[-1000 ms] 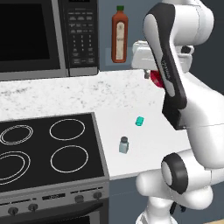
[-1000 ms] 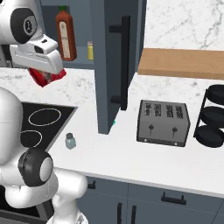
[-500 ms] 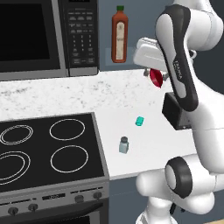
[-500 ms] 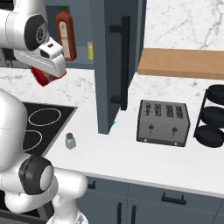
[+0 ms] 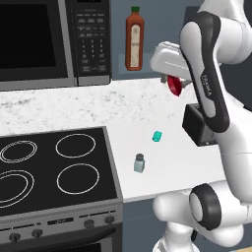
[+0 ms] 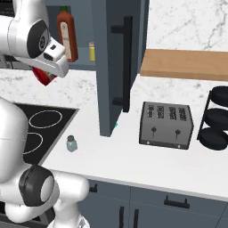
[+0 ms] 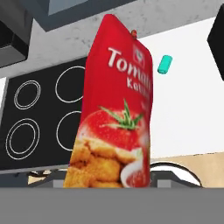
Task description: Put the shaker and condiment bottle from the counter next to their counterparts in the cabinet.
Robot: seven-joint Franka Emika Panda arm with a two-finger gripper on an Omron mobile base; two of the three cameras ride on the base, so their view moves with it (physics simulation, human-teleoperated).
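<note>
The fingers point(image 5: 175, 87) are clamped on the red bottle point(image 7: 114, 109), held in the air at upper right of the left base frame; the shaker point(image 5: 139, 163) stands on the tabletop point(image 5: 167, 162) at lower centre.

On the surface point(image 5: 162, 162), the shaker point(image 5: 139, 163) stands just right of the stove point(image 5: 54, 172), the small cylinder point(image 5: 156, 136) lies behind and right of the shaker, and the tall bottle point(image 5: 134, 38) stands in the cabinet point(image 6: 84, 67) behind them, right of the microwave point(image 5: 49, 39).
</note>
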